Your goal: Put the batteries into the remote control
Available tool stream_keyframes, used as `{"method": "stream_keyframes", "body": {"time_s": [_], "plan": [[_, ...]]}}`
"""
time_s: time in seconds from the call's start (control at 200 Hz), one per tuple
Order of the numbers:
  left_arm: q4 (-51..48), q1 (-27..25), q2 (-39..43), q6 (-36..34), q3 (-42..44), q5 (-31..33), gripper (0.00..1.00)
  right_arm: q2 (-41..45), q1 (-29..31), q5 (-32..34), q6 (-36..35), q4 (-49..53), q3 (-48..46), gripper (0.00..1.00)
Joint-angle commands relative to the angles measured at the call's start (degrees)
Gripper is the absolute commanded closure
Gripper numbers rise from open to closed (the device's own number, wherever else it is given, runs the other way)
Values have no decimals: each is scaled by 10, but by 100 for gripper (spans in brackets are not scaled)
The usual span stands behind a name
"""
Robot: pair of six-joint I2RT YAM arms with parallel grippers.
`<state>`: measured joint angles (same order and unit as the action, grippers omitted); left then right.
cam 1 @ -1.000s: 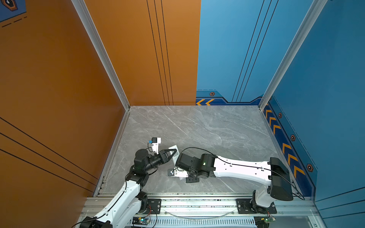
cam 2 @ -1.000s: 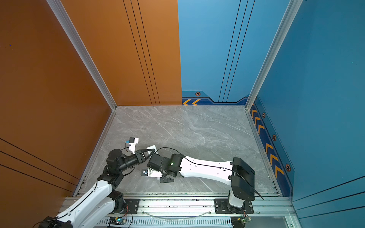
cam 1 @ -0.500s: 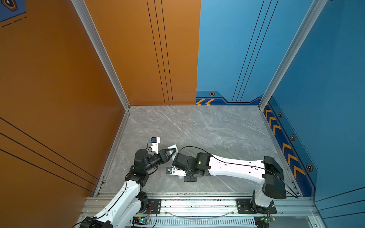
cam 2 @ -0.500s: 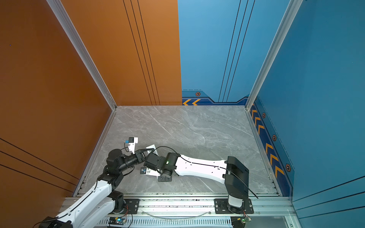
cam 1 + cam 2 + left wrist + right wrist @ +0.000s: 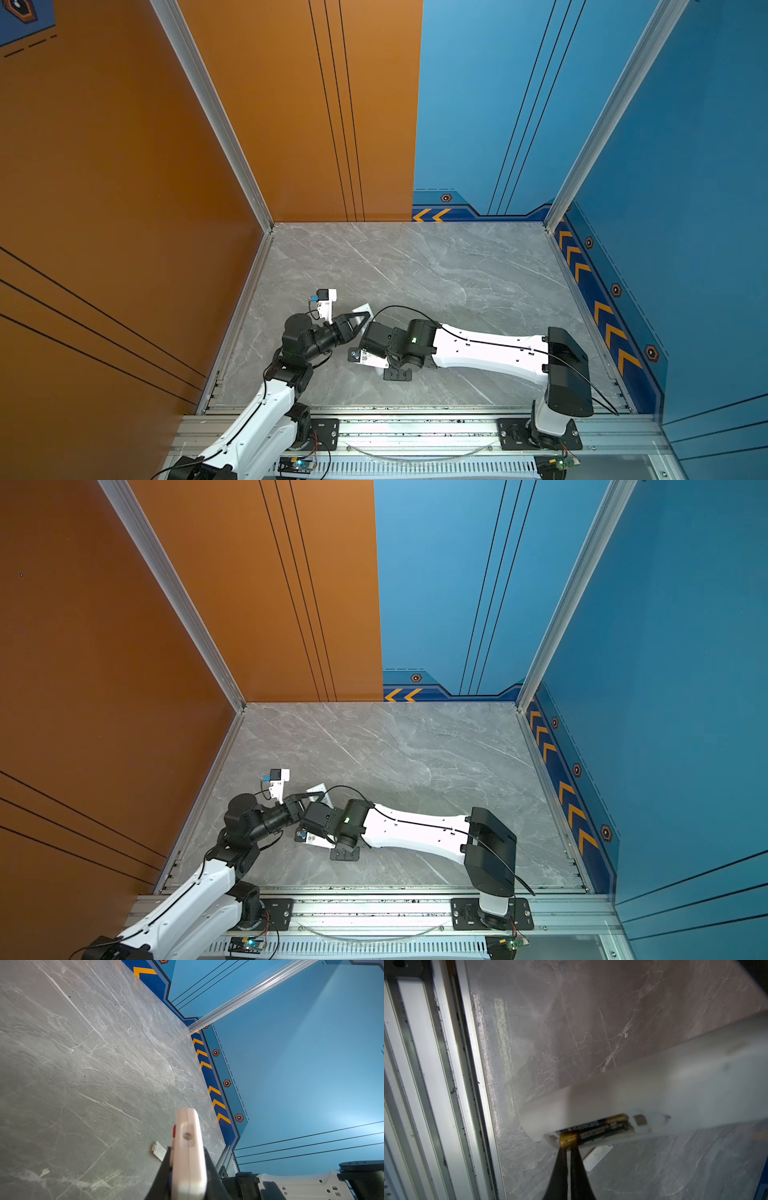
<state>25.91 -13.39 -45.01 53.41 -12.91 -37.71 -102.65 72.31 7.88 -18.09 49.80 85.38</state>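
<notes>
We see a grey marble desk. Near its left front, our left fingers pinch the white remote control. Two batteries lie in its open compartment; our right fingers, pressed together, touch one's gold end. A white cover lies on the desk.

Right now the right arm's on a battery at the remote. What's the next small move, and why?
Probably press the gold end of the battery into the bay. It sits slightly proud of the remote control, with the shut right gripper tips against it; the left gripper grips the remote control.
</notes>
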Motion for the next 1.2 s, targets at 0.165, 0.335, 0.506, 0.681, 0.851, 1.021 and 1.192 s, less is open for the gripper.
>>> {"method": "stream_keyframes", "body": {"time_s": [0.165,0.335,0.506,0.681,0.851,1.021,1.192], "plan": [[27,-5,15,50,-18,-64,100,-25,-11,54,27,-32,28,100],[27,-5,20,51,-16,-64,100,-28,-10,68,31,-27,38,100],[27,-6,24,52,-15,-63,100,-37,-9,81,41,-22,52,100],[27,-6,24,51,-15,-63,100,-50,-10,91,52,-11,65,100],[27,-5,25,51,-13,-61,100,-59,-10,96,59,-5,75,100],[28,-2,23,52,-13,-61,100,-71,-9,107,66,1,86,100],[27,-1,22,51,-13,-61,100,-83,-4,114,64,5,91,100]]}}
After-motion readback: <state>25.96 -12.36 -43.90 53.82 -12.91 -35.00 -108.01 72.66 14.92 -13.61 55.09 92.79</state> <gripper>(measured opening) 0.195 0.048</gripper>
